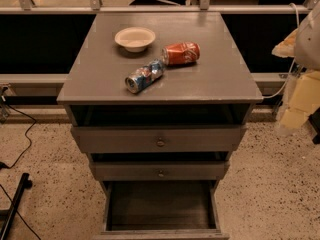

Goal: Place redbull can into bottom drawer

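The redbull can [145, 76], slim and blue-and-silver, lies on its side on the grey-brown cabinet top [210, 79], its silver end towards me. The bottom drawer [160, 210] is pulled open and its dark inside holds nothing that I can see. My gripper [296, 101] is a blurred white-and-yellow shape at the right edge of the camera view. It hangs beside the cabinet's right front corner, well away from the can, and holds nothing that I can see.
A fatter red soda can [181, 53] lies on its side just behind the redbull can, almost touching it. A white bowl [135, 38] stands at the back left. Two shallower knobbed drawers [160, 140] sit slightly pulled out. Black cables and a stand [15, 204] lie on the floor at left.
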Controlling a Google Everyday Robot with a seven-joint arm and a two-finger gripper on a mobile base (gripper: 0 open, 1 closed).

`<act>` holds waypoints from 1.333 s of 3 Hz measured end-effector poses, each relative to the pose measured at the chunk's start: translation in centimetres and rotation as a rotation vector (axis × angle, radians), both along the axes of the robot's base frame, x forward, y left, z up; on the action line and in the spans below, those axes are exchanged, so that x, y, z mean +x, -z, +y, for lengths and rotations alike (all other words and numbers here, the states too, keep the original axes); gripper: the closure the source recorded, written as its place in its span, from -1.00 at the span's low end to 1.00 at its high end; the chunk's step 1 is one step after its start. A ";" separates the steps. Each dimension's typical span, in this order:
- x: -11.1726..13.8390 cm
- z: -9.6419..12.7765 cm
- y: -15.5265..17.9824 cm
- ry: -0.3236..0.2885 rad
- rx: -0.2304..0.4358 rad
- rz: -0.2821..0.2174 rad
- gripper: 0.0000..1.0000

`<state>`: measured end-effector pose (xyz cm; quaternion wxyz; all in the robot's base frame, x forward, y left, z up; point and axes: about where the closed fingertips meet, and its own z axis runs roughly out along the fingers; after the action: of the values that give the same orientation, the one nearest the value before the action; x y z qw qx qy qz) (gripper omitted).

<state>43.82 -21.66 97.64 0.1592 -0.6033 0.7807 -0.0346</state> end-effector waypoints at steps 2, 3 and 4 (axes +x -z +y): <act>2.6 2.7 -0.3 -0.129 -0.036 -0.056 -1.00; 6.7 9.2 -0.2 -0.371 -0.128 -0.170 -1.00; 7.3 9.9 -0.4 -0.403 -0.145 -0.194 -1.00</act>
<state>51.09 -11.73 98.08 0.1934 -0.7506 0.6211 -0.1158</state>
